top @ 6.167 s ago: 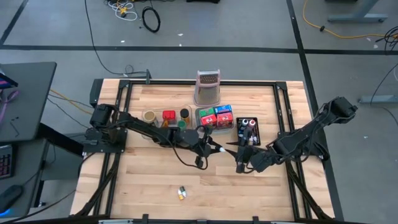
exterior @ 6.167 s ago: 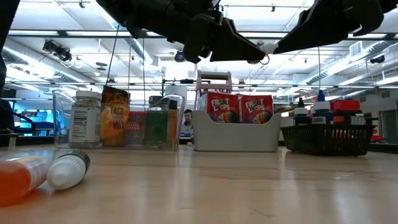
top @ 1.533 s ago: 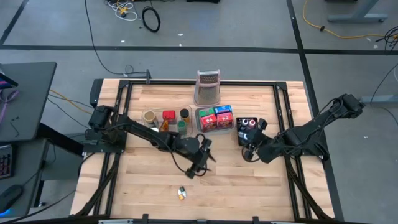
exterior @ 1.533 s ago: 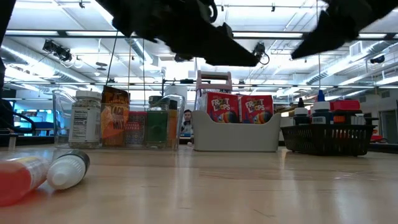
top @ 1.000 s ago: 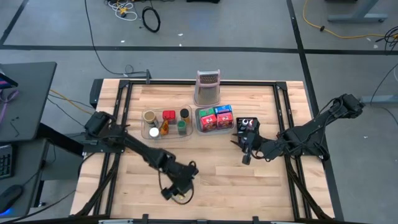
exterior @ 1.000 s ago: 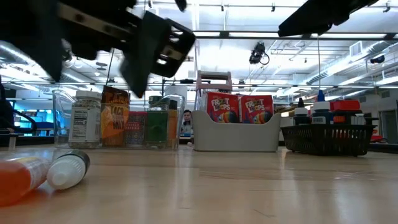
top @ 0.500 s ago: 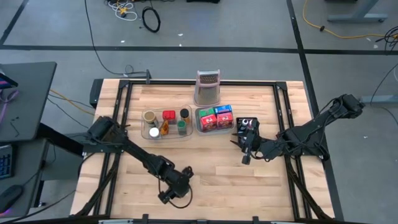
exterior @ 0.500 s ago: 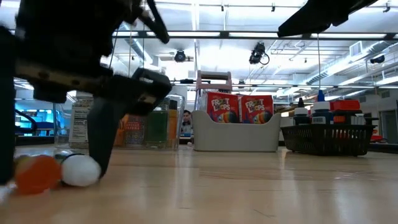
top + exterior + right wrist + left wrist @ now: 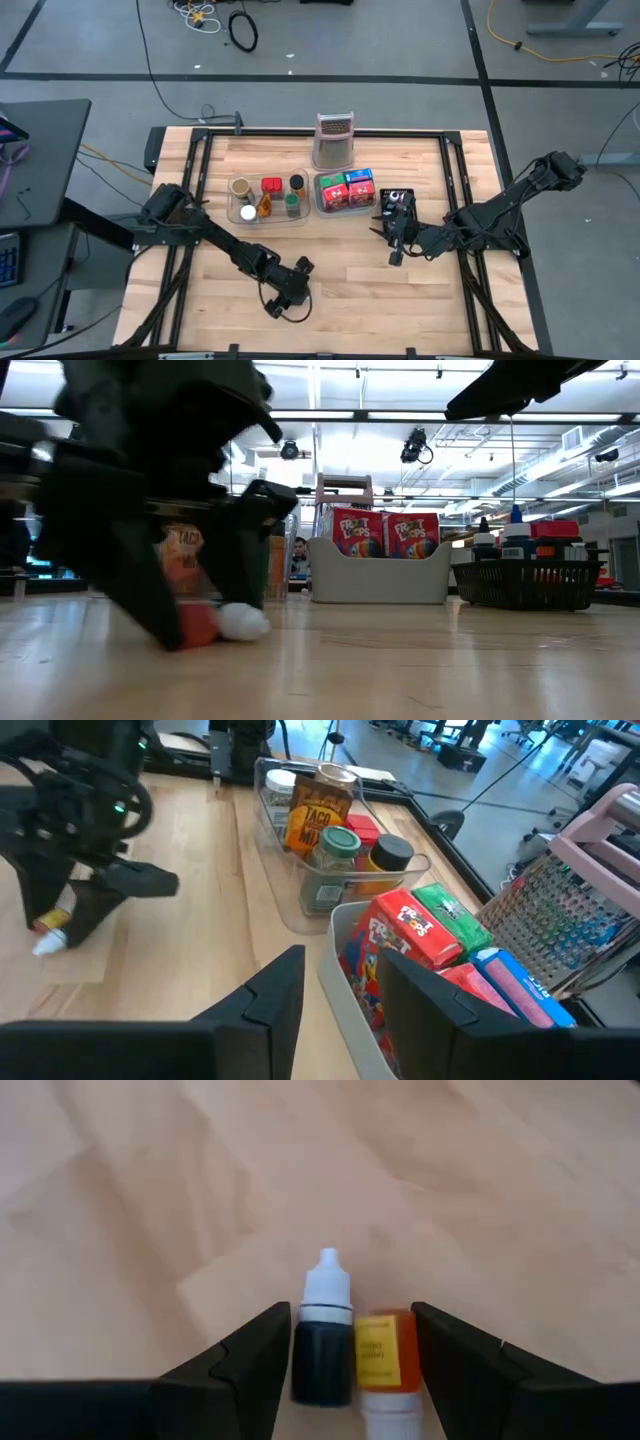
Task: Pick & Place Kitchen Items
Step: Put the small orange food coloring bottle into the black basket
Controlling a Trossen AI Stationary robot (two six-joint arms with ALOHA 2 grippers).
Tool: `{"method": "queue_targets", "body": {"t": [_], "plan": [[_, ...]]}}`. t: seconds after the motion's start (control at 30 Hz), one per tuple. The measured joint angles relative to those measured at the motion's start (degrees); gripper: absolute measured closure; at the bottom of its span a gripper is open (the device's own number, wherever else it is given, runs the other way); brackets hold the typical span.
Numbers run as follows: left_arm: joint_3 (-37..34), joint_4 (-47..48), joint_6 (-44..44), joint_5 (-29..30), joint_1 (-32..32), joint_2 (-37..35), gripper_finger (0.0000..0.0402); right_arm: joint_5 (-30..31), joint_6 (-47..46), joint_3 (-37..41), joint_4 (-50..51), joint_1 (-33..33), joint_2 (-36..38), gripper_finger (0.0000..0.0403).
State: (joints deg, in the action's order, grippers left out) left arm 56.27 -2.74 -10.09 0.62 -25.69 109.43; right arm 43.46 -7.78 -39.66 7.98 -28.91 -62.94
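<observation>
Two small bottles lie side by side on the wooden table near its front edge: a dark bottle (image 9: 322, 1355) with a white cap and an orange bottle (image 9: 380, 1352). My left gripper (image 9: 352, 1315) is open and down at the table, one finger on each side of the pair. The low view shows the orange bottle (image 9: 197, 626) between those fingers. My right gripper (image 9: 345, 980) hangs open with nothing between its fingers, above the table by the grey bin (image 9: 322, 205) at the right of centre. My left gripper straddles both bottles, coming down at a slant with its fingers along their length. One finger's inner face lies beside the dark bottle's outer side (image 9: 296, 1360), the other beside the orange bottle's outer side (image 9: 410, 1355). Both bottles lie flat on the table.
A clear tray (image 9: 232, 213) with jars and a packet stands at the back left of centre. The grey bin holds red, blue and green packets. A black basket (image 9: 383, 208) with little bottles is beside it. An upright metal grater (image 9: 334, 140) stands at the far edge.
My left gripper has sunk to the table and tipped further down, its fingers coming to stand around the two bottles. The bottles have slid along the table with it, away from the near edge.
</observation>
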Motion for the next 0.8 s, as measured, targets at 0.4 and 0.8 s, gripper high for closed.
{"method": "queue_targets", "body": {"t": [0.4,0.8], "plan": [[-0.06,-1.38,2.40,3.74,7.31,0.10,0.0187,-0.02,-0.73,0.00,-0.03,0.00,0.00,0.0266],[-0.06,-1.02,5.23,3.64,12.47,0.13,0.0187,-0.06,-0.73,0.02,-0.05,0.00,0.00,0.0266]]}}
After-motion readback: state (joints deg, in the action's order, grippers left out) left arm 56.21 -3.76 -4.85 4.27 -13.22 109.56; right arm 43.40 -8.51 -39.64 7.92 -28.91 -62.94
